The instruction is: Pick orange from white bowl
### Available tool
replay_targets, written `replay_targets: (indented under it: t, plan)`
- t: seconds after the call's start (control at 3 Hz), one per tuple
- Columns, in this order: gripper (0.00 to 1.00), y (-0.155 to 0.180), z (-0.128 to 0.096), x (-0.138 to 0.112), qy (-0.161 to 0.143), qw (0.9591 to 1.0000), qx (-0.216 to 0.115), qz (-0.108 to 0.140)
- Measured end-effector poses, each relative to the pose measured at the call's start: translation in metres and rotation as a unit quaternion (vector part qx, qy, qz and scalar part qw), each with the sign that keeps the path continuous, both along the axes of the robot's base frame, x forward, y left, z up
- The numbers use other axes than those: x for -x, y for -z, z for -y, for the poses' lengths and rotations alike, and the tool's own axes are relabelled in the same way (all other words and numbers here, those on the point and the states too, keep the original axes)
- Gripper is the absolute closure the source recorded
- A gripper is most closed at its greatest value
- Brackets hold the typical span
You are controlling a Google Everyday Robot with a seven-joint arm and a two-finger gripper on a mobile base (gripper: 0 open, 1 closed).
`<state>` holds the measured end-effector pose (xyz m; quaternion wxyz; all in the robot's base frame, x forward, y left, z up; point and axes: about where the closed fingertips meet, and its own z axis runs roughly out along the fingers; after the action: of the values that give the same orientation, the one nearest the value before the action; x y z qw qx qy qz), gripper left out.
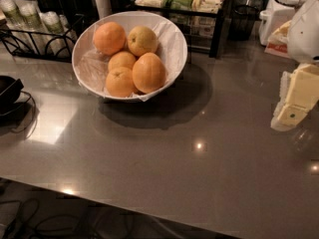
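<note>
The white bowl, lined with crinkled white paper, stands tilted toward me at the back left of the grey counter. It holds several fruits. The orange, the largest and slightly oval, lies at the bowl's front right. A paler yellowish fruit sits behind it, and smaller oranges lie to its left. My gripper, cream-coloured, hangs at the right edge of the view above the counter, well to the right of the bowl and apart from it. It holds nothing that I can see.
A black wire rack with wrapped cups stands at the back left. A shelf of packets is behind the bowl. A black object with cables lies at the left edge. White appliances stand at the back right. The counter's front edge runs diagonally.
</note>
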<state>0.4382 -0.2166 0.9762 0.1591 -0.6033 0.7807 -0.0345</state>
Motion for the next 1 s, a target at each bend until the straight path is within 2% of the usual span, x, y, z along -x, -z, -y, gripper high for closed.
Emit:
replay_targets:
  t: [0.33,0.67,1.0]
  plan:
    - [0.00,0.000,0.000,0.000,0.000,1.0000,0.000,0.000]
    - [0.00,0.004,-0.013,-0.014,-0.013,0.9998,-0.015,0.003]
    - [0.00,0.008,-0.058,-0.053,-0.059,0.9971,-0.049,0.001]
